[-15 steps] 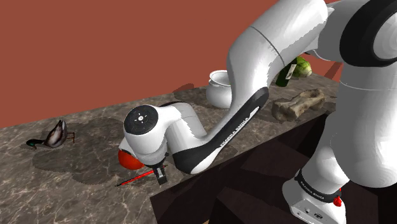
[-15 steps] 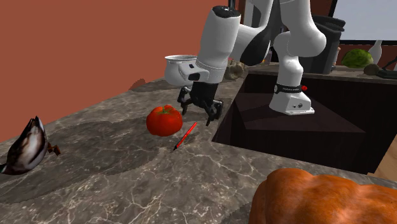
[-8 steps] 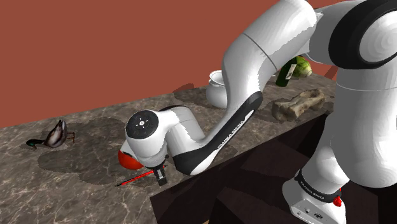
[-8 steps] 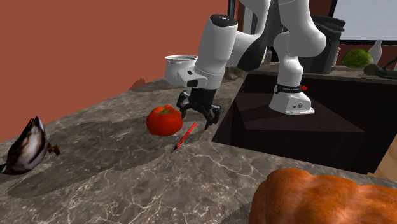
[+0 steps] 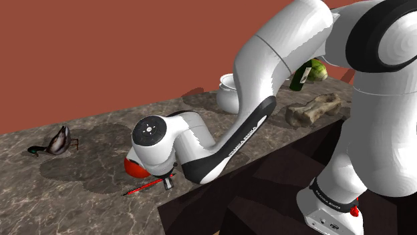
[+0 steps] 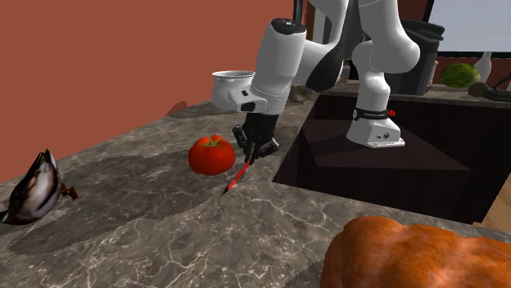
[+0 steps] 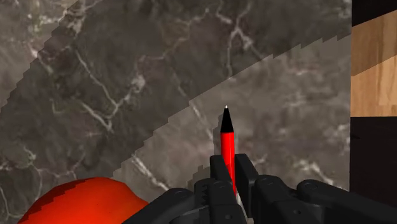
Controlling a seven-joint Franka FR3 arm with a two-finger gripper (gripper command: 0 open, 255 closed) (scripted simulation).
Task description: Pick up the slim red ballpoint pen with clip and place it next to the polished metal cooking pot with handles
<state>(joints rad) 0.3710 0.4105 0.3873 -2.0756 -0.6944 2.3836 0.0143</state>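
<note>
A slim red pen (image 6: 237,176) with a black tip lies on the dark marble countertop (image 6: 147,237), right beside a red tomato (image 6: 210,155). My black gripper (image 6: 253,152) is down at the pen's upper end and shut on it. In the wrist view the two fingers (image 7: 219,175) clasp the red pen (image 7: 227,141), whose black tip sticks out ahead of them, with the tomato (image 7: 83,202) close by. In the shoulder view the pen (image 5: 146,185) runs out from under the gripper (image 5: 168,181). The pale metal pot (image 5: 230,91) (image 6: 231,87) stands farther back near the red wall.
A duck figure (image 5: 56,142) (image 6: 34,190) lies off toward the shoulder view's left. A bone-shaped thing (image 5: 314,109) and a green bottle (image 5: 301,75) sit past the pot. The countertop drops into a dark recess (image 6: 360,176) just beside the pen. A big orange object (image 6: 418,255) fills the second exterior view's near corner.
The gripper came down a little over the pen's upper end, then its fingers went from wide apart to shut on the pen. The pen and tomato have not moved.
</note>
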